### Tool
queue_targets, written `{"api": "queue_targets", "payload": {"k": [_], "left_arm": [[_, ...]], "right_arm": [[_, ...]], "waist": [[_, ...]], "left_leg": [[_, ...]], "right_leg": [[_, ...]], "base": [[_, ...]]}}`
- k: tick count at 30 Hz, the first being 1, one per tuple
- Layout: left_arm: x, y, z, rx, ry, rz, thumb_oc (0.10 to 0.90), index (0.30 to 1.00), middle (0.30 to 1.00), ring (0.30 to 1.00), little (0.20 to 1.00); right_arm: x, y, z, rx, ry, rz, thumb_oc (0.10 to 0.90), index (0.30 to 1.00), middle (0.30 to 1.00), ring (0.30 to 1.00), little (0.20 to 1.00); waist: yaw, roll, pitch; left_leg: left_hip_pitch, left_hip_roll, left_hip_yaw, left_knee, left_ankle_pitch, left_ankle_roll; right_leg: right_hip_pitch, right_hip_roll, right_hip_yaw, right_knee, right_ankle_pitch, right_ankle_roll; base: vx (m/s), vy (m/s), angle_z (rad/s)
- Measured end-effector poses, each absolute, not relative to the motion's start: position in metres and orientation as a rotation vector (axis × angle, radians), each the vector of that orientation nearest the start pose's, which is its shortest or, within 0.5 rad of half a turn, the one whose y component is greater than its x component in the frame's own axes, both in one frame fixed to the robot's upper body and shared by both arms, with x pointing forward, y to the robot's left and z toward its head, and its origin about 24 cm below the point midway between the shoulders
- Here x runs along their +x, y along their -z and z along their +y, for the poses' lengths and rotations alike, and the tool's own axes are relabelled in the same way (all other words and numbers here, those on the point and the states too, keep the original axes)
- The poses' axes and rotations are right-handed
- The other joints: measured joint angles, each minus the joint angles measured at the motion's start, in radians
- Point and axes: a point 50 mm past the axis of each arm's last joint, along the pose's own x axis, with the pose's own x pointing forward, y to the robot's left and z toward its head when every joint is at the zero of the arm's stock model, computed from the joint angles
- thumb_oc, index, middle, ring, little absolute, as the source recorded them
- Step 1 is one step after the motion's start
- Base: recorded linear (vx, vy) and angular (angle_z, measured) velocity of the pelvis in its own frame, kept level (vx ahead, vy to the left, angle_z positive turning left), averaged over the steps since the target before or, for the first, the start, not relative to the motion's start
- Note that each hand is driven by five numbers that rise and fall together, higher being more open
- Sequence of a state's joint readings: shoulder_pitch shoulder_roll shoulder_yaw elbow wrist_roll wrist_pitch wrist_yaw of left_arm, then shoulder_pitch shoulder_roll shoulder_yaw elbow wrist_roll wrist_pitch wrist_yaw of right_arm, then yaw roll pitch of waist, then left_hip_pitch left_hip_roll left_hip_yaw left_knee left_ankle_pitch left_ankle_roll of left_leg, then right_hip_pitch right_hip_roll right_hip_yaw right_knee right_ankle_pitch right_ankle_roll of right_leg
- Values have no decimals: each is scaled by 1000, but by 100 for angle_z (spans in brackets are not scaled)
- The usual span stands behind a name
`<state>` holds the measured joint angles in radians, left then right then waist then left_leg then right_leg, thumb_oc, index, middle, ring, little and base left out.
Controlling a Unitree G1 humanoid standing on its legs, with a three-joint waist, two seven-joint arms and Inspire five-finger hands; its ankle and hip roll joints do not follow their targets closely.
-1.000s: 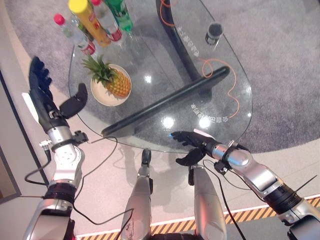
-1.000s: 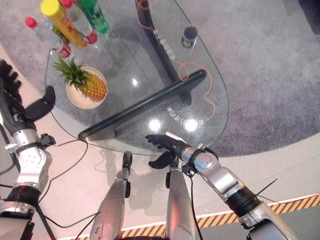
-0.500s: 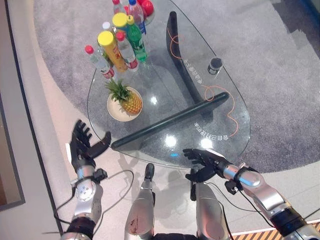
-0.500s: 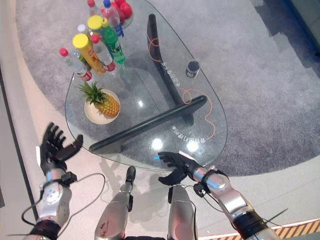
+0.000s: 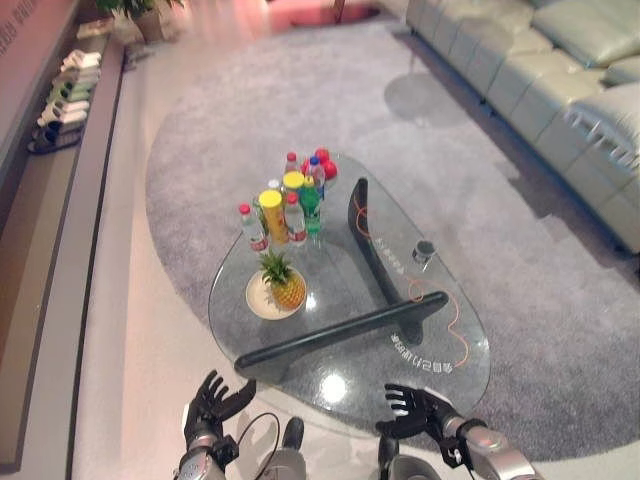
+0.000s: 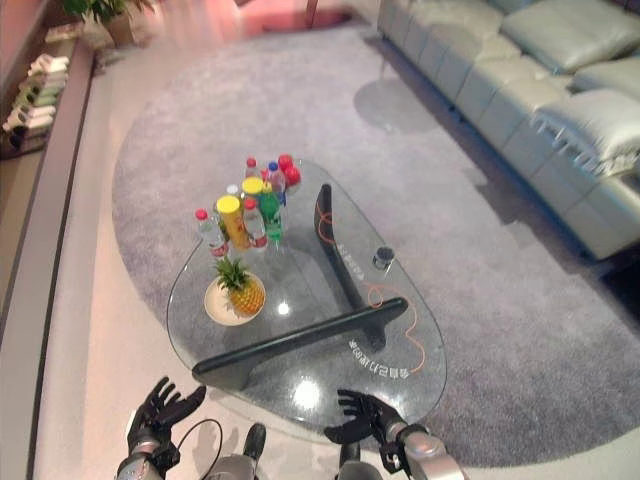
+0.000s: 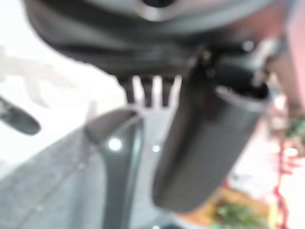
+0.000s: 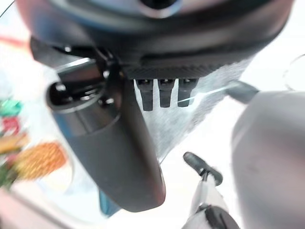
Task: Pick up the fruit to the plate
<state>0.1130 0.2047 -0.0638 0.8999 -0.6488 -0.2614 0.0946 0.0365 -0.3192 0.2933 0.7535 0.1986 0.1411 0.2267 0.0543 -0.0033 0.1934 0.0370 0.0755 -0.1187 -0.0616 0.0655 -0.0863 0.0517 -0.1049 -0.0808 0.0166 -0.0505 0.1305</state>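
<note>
- Pineapple, one, upright on one pale plate on glass counter.
- Left hand, right hand: fingers spread, empty, at the counter's near edge.

I see a glass table on a big grey rug, and a pineapple stands on a pale plate near the table's left side. Behind the pineapple, toward the far end of the table, stands a bunch of bottles with some red fruit just past them, and a small dark cup sits near the table's right edge by an orange cord. My left hand is off the table's near left corner with its fingers spread and empty, my right hand is at the table's near edge with its fingers spread and empty too, and a pale sofa stands well to the right of the table.
</note>
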Motion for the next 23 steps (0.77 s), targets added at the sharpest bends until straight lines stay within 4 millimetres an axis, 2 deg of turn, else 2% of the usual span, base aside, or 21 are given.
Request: {"api": "queue_targets", "payload": {"k": [4, 6, 9, 13, 23], "left_arm": [[104, 146, 233, -300, -494, 863, 800, 900, 900, 900, 900], [95, 152, 232, -311, -507, 934, 800, 900, 900, 900, 900], [82, 160, 230, -340, -522, 1021, 800, 900, 900, 900, 900], [76, 163, 226, -343, -508, 1052, 800, 900, 900, 900, 900], [68, 166, 222, -357, -481, 1114, 800, 900, 900, 900, 900]], "right_arm": [[113, 151, -211, -108, -165, 1167, 800, 900, 900, 900, 900], [101, 156, -217, -77, -88, 1210, 800, 900, 900, 900, 900], [93, 160, -222, -57, -28, 1234, 800, 900, 900, 900, 900], [83, 163, -228, -48, 31, 1267, 800, 900, 900, 900, 900], [79, 166, -224, -28, 59, 1283, 800, 900, 900, 900, 900]], "waist": [[-4, -6, -57], [-7, 3, -69], [-8, 23, -95], [-8, 33, -122], [-36, 23, -150]], "left_leg": [[27, -3, 7, -24, 4, 6], [38, 0, 17, -25, 3, 5], [47, 1, 28, -31, -3, 6], [48, 5, 29, -31, -5, 3], [50, 6, 51, -31, -5, 4]], "right_leg": [[61, -1, 2, -106, 49, 0], [67, 0, 7, -109, 50, -1], [72, 0, 13, -109, 51, -2], [70, 3, 13, -109, 48, -9], [67, 4, 35, -109, 57, -19]], "base": [[26, 26, -6], [33, 32, -10], [42, 24, -11], [0, 0, 0], [4, 5, -5]]}}
